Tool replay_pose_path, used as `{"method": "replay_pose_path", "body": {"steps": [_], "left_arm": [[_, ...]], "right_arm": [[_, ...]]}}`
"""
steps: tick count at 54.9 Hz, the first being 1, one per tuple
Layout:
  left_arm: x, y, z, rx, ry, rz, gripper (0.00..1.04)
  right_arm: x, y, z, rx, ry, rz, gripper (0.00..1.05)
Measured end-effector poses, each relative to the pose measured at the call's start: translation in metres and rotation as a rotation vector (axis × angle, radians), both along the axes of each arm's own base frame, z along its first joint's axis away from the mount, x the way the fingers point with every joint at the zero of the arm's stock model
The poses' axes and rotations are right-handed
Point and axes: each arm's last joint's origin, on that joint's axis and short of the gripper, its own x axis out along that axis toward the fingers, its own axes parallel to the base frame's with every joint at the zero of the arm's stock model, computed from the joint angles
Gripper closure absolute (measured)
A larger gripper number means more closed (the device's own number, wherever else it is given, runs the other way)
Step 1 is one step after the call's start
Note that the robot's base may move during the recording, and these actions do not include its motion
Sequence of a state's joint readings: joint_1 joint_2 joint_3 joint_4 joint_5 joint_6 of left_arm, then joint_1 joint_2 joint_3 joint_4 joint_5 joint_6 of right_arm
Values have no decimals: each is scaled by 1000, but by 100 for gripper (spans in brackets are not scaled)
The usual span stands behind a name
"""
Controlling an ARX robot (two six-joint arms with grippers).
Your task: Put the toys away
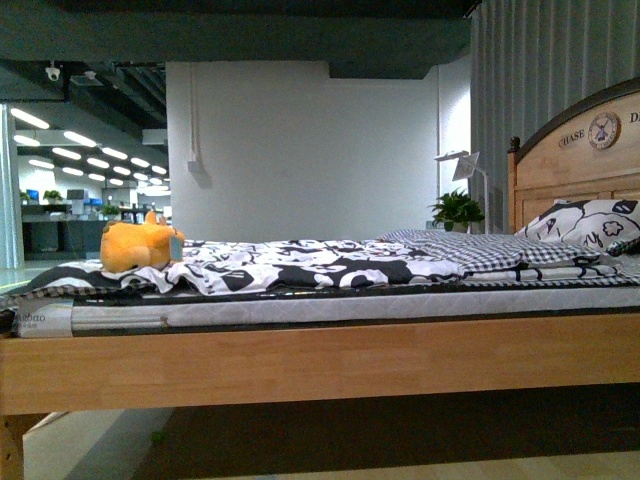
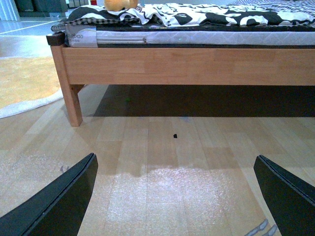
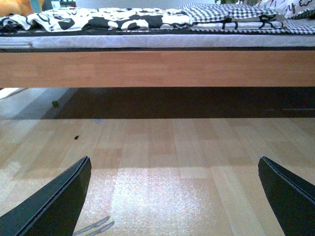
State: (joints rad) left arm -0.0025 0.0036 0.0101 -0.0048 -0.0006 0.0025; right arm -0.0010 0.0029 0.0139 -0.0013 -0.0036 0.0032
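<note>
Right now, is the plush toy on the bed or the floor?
On the bed: the plush toy lies on the patterned duvet near the foot end.

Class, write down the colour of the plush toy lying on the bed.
Orange-yellow. The plush toy shows best in the front view, on the patterned bedding.

A wooden bed frame spans the lower frame and carries a mattress. On the mattress lie a black-and-white quilt, an orange plush toy at centre left, and a patterned pillow at centre right.
</note>
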Motion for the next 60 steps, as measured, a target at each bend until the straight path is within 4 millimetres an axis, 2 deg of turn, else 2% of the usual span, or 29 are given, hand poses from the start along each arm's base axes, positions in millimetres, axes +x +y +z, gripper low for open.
{"method": "replay_pose_path", "body": {"steps": [60], "left_arm": [[0,0,0,0,0,0,6]], "right_arm": [[0,0,0,0,0,0,2]]}}
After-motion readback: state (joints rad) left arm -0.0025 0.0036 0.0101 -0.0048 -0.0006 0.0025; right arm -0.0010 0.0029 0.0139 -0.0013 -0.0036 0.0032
